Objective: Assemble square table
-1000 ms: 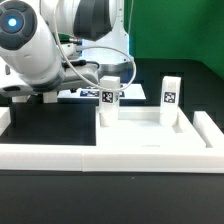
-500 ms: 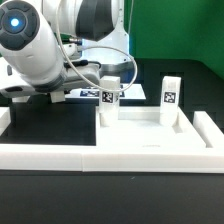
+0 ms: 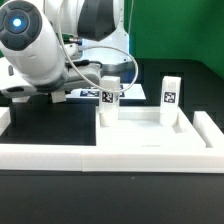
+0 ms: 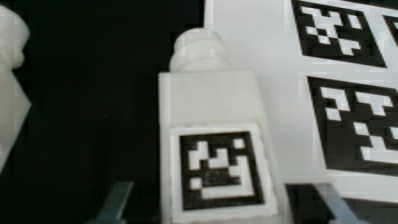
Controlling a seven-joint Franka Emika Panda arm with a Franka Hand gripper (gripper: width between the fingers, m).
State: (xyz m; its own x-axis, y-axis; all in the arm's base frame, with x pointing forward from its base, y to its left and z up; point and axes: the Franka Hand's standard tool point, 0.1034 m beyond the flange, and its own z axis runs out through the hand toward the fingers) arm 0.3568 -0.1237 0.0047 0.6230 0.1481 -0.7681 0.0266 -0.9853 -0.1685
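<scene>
Gripper: the wrist view shows its two fingers standing one on each side of a white leg. The jaws bracket the leg at its tagged end. The contact zone lies at the picture's edge, but the pads clamp the leg. In the exterior view the arm hides the gripper.

Bracketed leg: the black-and-white tag faces the camera, and the rounded peg end points away from the gripper. It appears over the dark surface, just beside the marker board. Whether it rests on the surface or is raised cannot be told. A second white shape, cut off by the frame, lies apart from it across a dark strip.

Square table slab: it lies flat toward the exterior view's right, inside the low border wall. Two further legs stand upright along its far edge, tags toward the camera
</scene>
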